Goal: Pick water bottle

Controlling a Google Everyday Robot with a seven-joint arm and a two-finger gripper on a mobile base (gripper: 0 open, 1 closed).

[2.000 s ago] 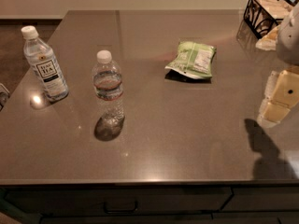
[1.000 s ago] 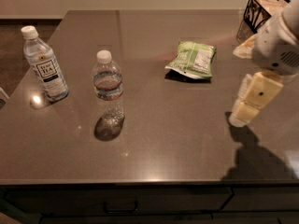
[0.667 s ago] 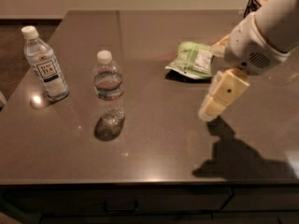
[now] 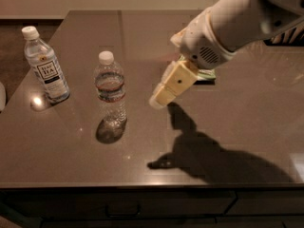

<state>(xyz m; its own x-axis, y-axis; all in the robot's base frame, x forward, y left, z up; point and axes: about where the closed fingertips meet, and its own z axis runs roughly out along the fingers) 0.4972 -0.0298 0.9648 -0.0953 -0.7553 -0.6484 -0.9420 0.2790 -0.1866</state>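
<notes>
The water bottle (image 4: 110,89) stands upright on the dark table, left of centre. It is small, clear and ribbed, with a white cap and a narrow reddish-blue label band. My gripper (image 4: 164,93) hangs above the table just right of the bottle, a short gap from it, with its cream fingers pointing down-left. The white arm reaches in from the upper right. Nothing is in the gripper.
A taller clear bottle with a white TEA label (image 4: 45,66) stands at the left. A green packet (image 4: 207,73) lies behind the arm, mostly hidden. A dark wire basket (image 4: 290,36) sits at the right edge. The table's front edge (image 4: 142,186) runs below.
The arm has swept from the far right leftward across the table. The gripper now hangs close to the water bottle. The bottles have not moved.
</notes>
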